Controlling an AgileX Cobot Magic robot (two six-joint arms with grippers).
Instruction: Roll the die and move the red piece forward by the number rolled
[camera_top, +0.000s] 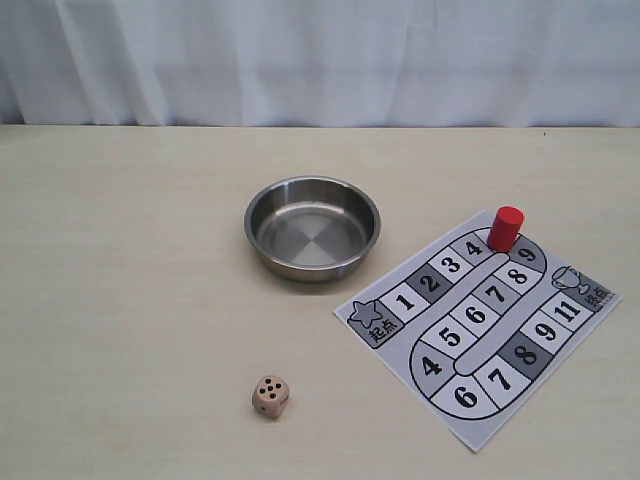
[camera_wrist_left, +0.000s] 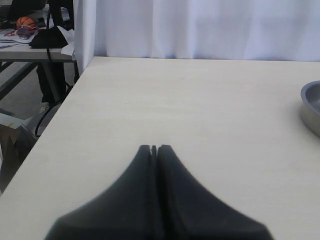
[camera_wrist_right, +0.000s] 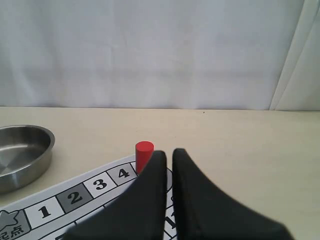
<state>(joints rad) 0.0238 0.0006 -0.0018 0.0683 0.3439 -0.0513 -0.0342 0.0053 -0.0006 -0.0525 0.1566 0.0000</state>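
The pale wooden die (camera_top: 271, 396) lies on the table near the front, left of the board, with several black pips on top. The red piece (camera_top: 505, 228) stands upright on the board (camera_top: 480, 330) at the far bend, just past square 4. Neither gripper shows in the exterior view. My left gripper (camera_wrist_left: 154, 148) is shut and empty over bare table, with the die out of its view. My right gripper (camera_wrist_right: 169, 152) hangs above the board (camera_wrist_right: 75, 197) with only a thin slit between its fingers, holding nothing. The red piece (camera_wrist_right: 143, 154) stands just beyond its fingertips.
A round steel bowl (camera_top: 313, 227) sits empty at the table's middle, left of the board; its rim shows in both wrist views (camera_wrist_left: 311, 105) (camera_wrist_right: 22, 155). A white curtain hangs behind the table. The table's left edge drops off beside another desk (camera_wrist_left: 30, 52).
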